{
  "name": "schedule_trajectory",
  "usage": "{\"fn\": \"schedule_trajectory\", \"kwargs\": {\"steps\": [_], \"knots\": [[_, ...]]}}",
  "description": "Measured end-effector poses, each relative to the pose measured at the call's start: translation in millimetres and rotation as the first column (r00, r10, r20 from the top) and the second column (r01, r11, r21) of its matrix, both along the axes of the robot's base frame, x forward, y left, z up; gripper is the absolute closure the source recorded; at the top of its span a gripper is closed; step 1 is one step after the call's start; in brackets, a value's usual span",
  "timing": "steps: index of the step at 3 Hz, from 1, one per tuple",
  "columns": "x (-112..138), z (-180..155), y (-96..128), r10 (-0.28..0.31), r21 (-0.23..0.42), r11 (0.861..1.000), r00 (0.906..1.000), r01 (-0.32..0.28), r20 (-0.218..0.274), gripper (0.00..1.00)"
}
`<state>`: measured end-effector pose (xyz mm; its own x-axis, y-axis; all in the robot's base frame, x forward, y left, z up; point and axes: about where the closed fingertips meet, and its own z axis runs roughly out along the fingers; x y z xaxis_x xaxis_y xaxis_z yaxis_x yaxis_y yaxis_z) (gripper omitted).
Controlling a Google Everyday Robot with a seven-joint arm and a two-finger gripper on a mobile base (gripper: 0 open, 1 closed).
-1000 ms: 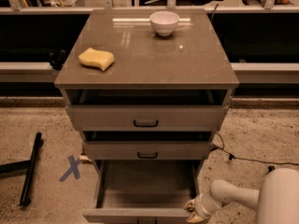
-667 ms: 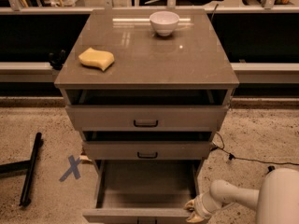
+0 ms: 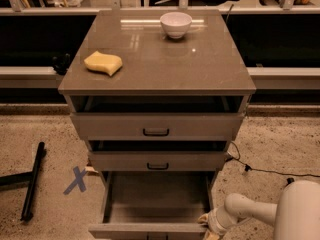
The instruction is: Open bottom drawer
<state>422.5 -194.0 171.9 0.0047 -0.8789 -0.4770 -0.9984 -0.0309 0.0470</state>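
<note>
White arm [image 3: 252, 210] reaches left from lower right, its gripper [image 3: 207, 226] at the view's bottom edge.

Btm edge cuts bottom drawer [image 3: 157, 204] & end effector [image 3: 207, 227] at rt corner.

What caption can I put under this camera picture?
Bottom drawer stands open; the robot's gripper sits at its front corner.

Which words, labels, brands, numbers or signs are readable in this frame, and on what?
"X": blue tape cross on the floor.
No words or numbers readable on the bottom drawer, bowl or sponge.
Pincer, at the open drawer's right front corner: no marking visible.
</note>
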Motion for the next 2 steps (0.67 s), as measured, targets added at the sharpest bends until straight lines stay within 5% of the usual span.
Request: {"fn": "schedule_trajectory", "kwargs": {"steps": [1,2], "knots": [[4.9,9.4,-9.1,-0.005,0.036,0.999,0.9999,0.005,0.011,0.0],[15.6,31.2,-31.5,-0.041,0.06,0.998,0.9978,0.038,0.052,0.0]]}}
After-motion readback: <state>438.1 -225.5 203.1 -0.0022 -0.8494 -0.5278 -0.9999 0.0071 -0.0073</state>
